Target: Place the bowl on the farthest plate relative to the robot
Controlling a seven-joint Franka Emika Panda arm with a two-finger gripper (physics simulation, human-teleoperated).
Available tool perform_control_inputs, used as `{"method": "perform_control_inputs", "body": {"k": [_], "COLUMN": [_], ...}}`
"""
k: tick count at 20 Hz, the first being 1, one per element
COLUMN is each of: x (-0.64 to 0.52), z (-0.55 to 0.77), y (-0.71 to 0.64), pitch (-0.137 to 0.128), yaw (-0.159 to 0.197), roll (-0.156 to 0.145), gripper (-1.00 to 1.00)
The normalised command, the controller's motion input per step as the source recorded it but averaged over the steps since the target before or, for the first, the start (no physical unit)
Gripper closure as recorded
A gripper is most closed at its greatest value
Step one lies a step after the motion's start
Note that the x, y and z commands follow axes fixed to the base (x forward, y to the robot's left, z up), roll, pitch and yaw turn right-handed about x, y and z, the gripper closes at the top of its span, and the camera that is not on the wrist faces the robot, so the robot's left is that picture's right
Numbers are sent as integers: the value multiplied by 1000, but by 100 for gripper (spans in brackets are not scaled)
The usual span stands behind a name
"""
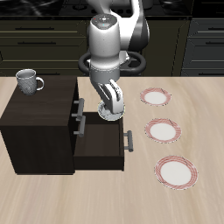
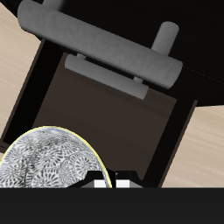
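The bowl (image 1: 110, 112), pale with a dark speckled inside, hangs from my gripper (image 1: 111, 105) above the open bottom drawer of the dark cabinet (image 1: 39, 131). In the wrist view the bowl (image 2: 48, 162) is very close, its rim pinched at my gripper (image 2: 112, 181), with the open drawer (image 2: 105, 105) below it. The gripper is shut on the bowl's rim. Three white plates with red striped rims lie in a row beside the cabinet: one far back (image 1: 157, 97), one in the middle (image 1: 163, 131), and one nearest the table's front edge (image 1: 176, 171).
A grey handled mug (image 1: 29, 80) stands on top of the cabinet. The pulled-out drawer (image 1: 101, 150) juts toward the plates, its handle (image 1: 129, 140) sticking out. Dark kitchen cupboards run along the back.
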Motion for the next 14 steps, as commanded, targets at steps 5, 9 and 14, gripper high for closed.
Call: {"method": "perform_control_inputs", "body": {"k": [5, 9, 14], "x": [-59, -146, -93], "z": [215, 193, 282], "y": [104, 286, 400], "pitch": [-6, 14, 35], "yaw": [83, 184, 252], "roll": [40, 67, 55], "gripper": [100, 100, 100]}}
